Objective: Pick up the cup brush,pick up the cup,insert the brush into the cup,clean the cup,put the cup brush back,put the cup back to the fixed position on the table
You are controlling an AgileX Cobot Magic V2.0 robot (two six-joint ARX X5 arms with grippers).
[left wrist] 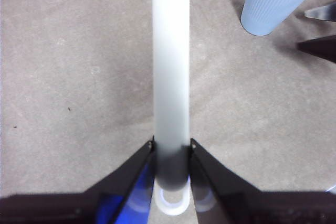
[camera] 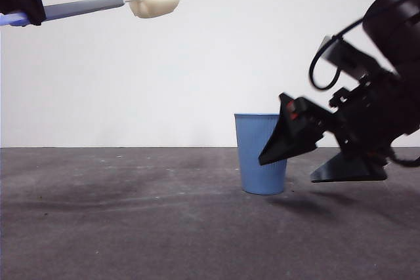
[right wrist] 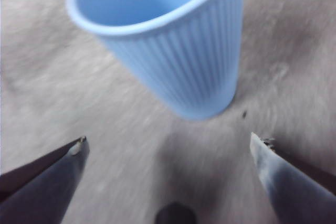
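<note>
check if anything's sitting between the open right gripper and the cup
Nothing visible is. The right gripper faces the cup with its jaws spread wide and only bare table between them.

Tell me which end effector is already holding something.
The left end effector, shut on the brush handle, raised above the table. The right end effector is open beside the cup, not gripping it.

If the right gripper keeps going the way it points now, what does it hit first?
Most likely the cup: it stands upright straight ahead of the open right gripper, centred between its fingers, nothing between. The gap is hard to judge.
</note>
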